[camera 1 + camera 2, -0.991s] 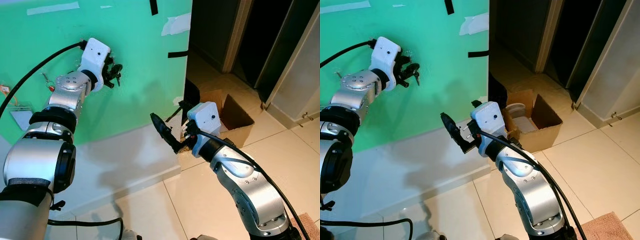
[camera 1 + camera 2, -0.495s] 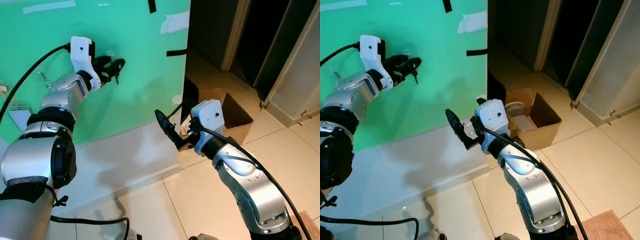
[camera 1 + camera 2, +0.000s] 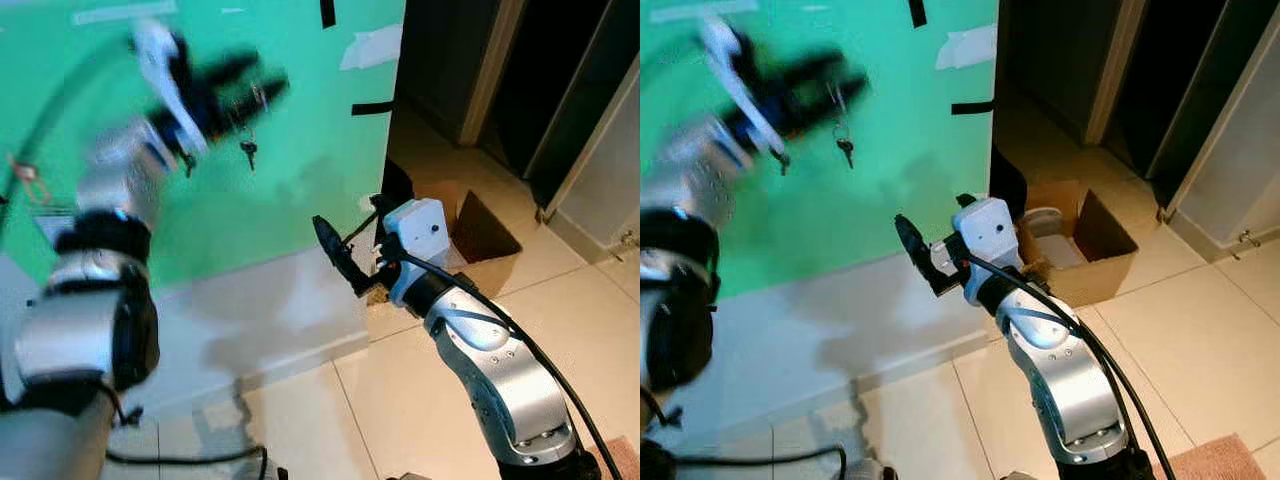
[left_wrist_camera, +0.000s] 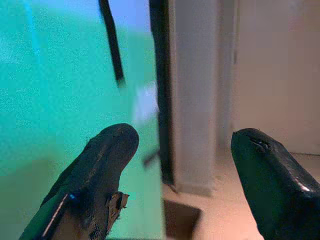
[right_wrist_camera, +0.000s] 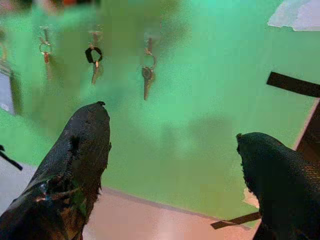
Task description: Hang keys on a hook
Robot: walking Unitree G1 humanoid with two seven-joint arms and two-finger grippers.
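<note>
Now released: small silver keys on a metal ring point(image 3: 248, 150), hanging free against the flat green wall panel point(image 3: 300, 120), below and just beside the blurred left gripper point(image 4: 187, 135). Half a second ago, clamped between the left gripper's black fingers at the wall; at present, no contact with them. Hook itself too blurred to resolve; suspension from it inferred from the free vertical hang.

Left gripper: fingers spread wide, nothing between them, arm smeared by motion and drawn off the panel.

Right gripper point(image 5: 172, 122): fingers spread wide, empty, held low in front of the wall, aimed at the same panel. Position little changed over the last second. Visible along its fingers: the hung keys, plus a second key set with a black ring point(image 5: 94, 57) further along the panel.

Judgement: hanging step apparently complete. Remaining: clear the left arm without brushing the ring. Risk: swing or slip-off if knocked.

Brown cardboard box point(image 3: 480, 225) on the tiled floor behind, uninvolved.
</note>
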